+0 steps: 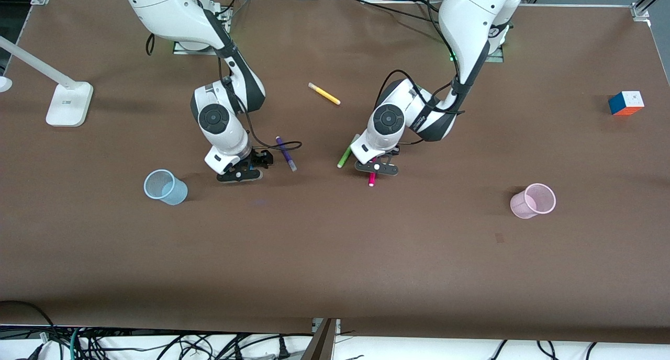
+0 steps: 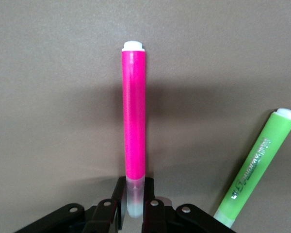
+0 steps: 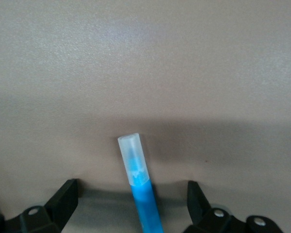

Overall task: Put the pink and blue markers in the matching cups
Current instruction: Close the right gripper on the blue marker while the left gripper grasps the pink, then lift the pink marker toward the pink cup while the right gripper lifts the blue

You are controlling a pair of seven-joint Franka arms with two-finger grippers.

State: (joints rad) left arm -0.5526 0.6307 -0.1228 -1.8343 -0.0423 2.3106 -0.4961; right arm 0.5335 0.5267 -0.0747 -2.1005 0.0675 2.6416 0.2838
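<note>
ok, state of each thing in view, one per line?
left gripper: fingers shut on pink marker
right gripper: open, straddling blue marker
pink cup: upright, empty
blue cup: upright, empty
green marker: lying on table

The slim lime-green marker (image 1: 346,154) lies just beside the left gripper (image 1: 376,167), crowding it; the dark purple marker (image 1: 286,154) lies near the right gripper (image 1: 240,175).
</note>
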